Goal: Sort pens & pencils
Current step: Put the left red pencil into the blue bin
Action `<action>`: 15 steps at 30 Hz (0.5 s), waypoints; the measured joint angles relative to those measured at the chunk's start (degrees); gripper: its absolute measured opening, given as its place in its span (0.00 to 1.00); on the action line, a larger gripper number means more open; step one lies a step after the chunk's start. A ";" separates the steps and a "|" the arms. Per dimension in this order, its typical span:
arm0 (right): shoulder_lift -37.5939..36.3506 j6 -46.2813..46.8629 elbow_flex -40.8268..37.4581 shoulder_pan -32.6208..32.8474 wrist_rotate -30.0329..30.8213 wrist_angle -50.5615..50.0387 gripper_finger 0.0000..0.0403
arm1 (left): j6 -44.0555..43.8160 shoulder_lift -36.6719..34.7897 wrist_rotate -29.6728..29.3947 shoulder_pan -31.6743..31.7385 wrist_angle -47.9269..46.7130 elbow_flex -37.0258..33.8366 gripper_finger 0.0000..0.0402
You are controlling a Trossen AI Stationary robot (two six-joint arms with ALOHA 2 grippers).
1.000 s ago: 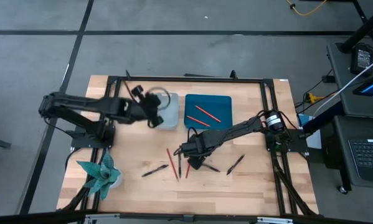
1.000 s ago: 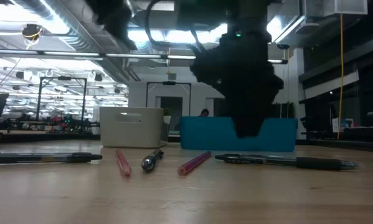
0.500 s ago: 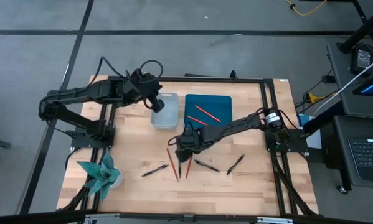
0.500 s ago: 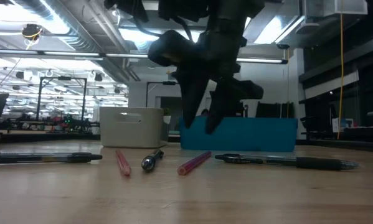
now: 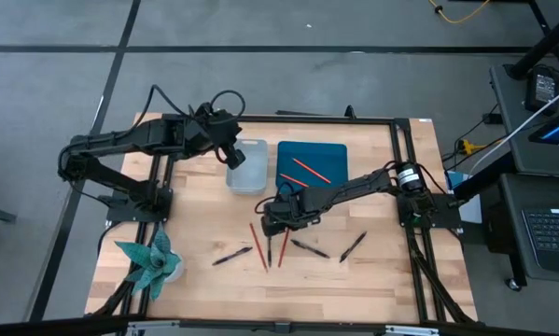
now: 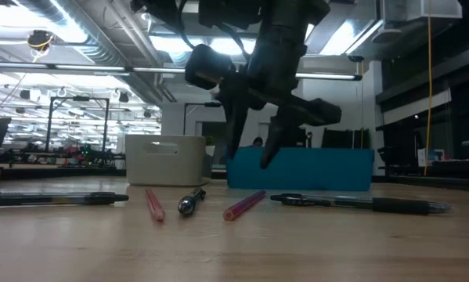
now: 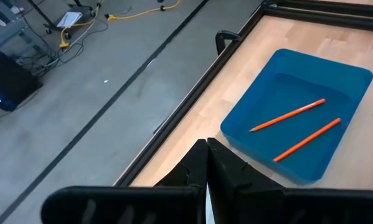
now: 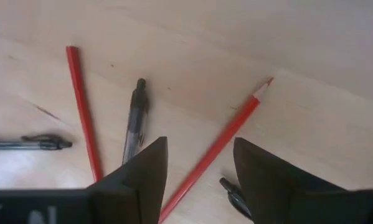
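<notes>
Two red pencils [image 5: 258, 245] [image 5: 283, 250] and several black pens, among them one [image 5: 270, 247] between the pencils, lie flat on the wooden table. Two more red pencils [image 7: 289, 115] lie in the blue tray [image 5: 288, 149]. My right gripper [image 5: 272, 222] is open and empty. It hangs above the table just beyond the far ends of the pencils; in the right wrist view [image 8: 200, 142] one red pencil [image 8: 233, 137] shows between its fingers. My left gripper [image 5: 234, 154] is shut and empty, and stands over the white bin's [image 5: 251, 177] far left corner.
Other black pens lie at the left [image 5: 232, 255], the middle [image 5: 310, 248] and the right [image 5: 353, 246] of the table's near half. A teal paper flower [image 5: 151, 261] sits at the near left corner. A dark metal frame [image 5: 279, 119] borders the table.
My left gripper has swung from over the table beside the bin toward the far edge, then kept still. My right gripper has risen off the table, moved toward the left and far edges, and turned. The pens and pencils lie as before.
</notes>
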 joint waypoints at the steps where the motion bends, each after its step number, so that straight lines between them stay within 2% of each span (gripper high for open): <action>1: 0.00 0.91 0.00 0.00 0.02 -0.28 0.46 | 0.16 0.00 0.00 0.00 0.02 0.00 0.00; 7: 0.00 6.92 0.02 0.11 0.96 -5.52 0.46 | 0.40 0.00 -0.09 0.00 0.02 0.00 0.00; 15: 0.00 10.18 0.02 0.85 2.16 -5.29 0.46 | 0.40 0.00 -0.09 0.00 0.02 0.00 0.00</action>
